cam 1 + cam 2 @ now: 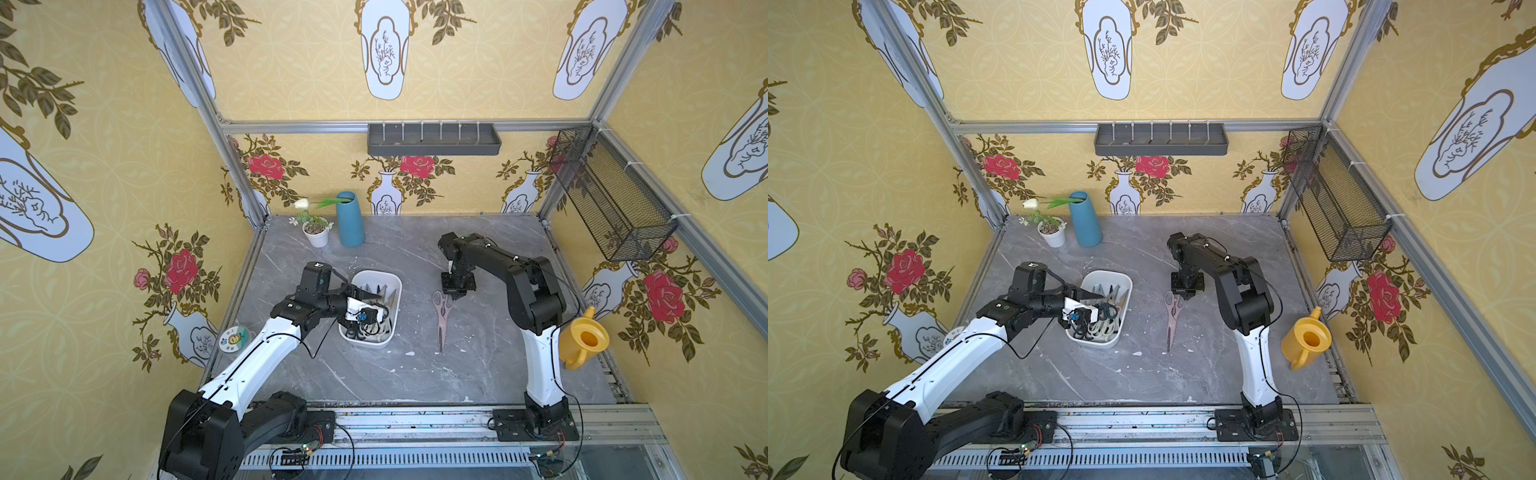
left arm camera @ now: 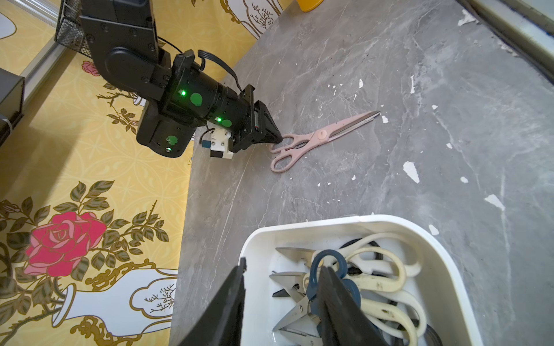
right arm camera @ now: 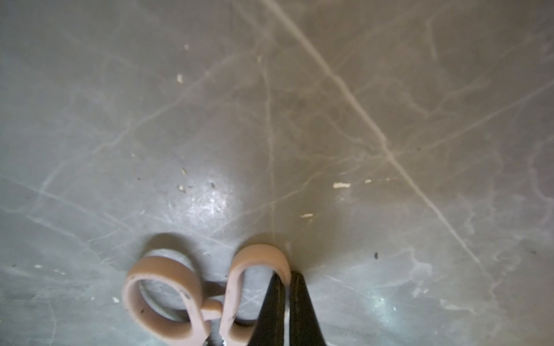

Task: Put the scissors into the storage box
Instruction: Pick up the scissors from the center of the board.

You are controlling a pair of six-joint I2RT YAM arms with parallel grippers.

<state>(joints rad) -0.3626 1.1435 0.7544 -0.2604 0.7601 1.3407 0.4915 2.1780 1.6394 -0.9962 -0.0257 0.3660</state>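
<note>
Stowed: scissors (image 2: 374, 278) in storage box (image 2: 314, 229).
Outstanding: pink scissors (image 1: 442, 318), box's 3 o'clock.
Right gripper (image 3: 286, 277): clamping its handle.
Left gripper (image 2: 283, 269): part-open.

The pink-handled pair (image 1: 441, 318) lies flat on the grey bench (image 1: 415, 374), blades shut and aimed at the near edge, one handle loop pinched by the right hand (image 3: 288, 280). Well apart to its left sits the white storage box (image 1: 376, 273), piled with cream-handled scissors (image 2: 386, 269) and a navy-handled pair (image 2: 326, 262), steel tips at the far end.
</note>
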